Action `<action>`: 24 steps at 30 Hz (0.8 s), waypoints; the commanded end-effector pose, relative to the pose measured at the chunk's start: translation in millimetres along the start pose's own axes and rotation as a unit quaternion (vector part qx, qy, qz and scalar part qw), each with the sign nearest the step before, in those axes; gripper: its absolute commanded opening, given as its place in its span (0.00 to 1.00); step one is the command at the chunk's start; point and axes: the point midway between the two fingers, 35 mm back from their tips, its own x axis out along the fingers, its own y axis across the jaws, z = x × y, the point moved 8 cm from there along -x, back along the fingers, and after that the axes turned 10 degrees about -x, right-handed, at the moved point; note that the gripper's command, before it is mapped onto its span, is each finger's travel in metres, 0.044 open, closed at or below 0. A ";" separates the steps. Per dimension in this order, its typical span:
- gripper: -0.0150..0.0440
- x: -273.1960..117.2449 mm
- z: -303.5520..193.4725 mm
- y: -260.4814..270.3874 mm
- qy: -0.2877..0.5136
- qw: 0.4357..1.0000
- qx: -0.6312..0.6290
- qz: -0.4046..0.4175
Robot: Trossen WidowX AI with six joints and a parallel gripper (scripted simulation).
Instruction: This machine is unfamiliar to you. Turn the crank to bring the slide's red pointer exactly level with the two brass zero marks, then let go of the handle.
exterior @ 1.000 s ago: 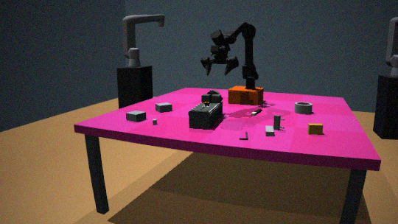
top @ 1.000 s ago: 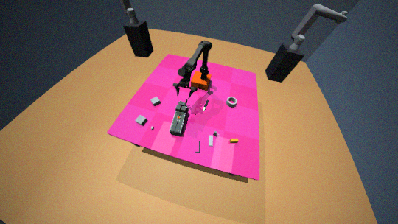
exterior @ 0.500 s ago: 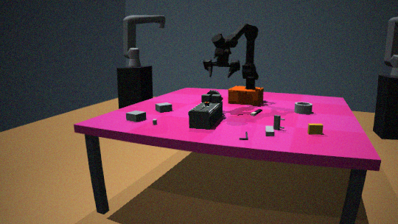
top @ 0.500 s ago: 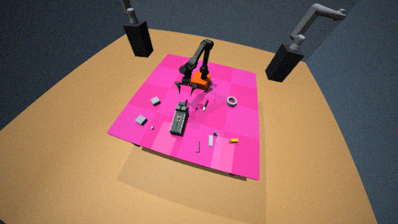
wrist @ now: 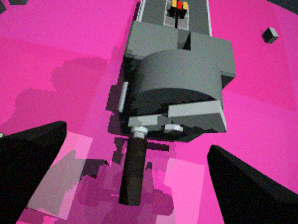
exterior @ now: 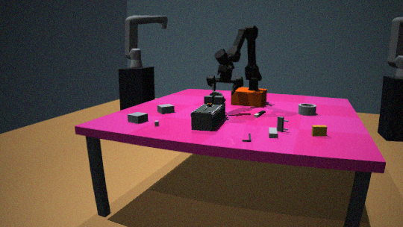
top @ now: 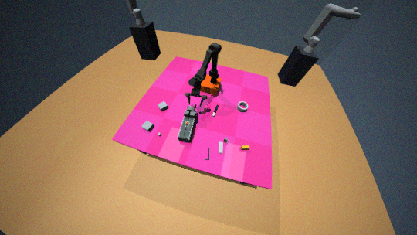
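The machine [top: 185, 133] [exterior: 203, 121] [wrist: 150, 37] is a long grey box with a round drum housing at the end nearest the arm. In the wrist view its crank arm [wrist: 195, 109] is a pale bar across the drum's face, and the dark handle [wrist: 133, 172] sticks out toward the camera. The red pointer [wrist: 180, 5] shows at the top edge between the brass marks [wrist: 173, 9] [wrist: 185, 6]; whether it is exactly level I cannot tell. My gripper [top: 196, 102] [exterior: 224, 90] [wrist: 139, 140] is open and empty, its fingers either side of the handle with wide gaps.
Two grey blocks [top: 163, 106] [top: 147, 126] [exterior: 166, 108] [exterior: 137, 117] and a small cube [top: 159, 134] [exterior: 157, 123] [wrist: 270, 35] lie beside the machine. On its other side are a grey ring [top: 238, 109] [exterior: 307, 111], a yellow block [top: 245, 148] [exterior: 319, 131] and a hex key [top: 208, 155] [exterior: 249, 139].
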 end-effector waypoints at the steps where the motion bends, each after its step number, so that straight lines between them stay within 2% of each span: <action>1: 1.00 3.0 -2.6 0.6 -0.004 1.000 -0.005 -0.001; 24: 1.00 30.3 -27.6 4.3 -0.004 1.000 -0.005 -0.001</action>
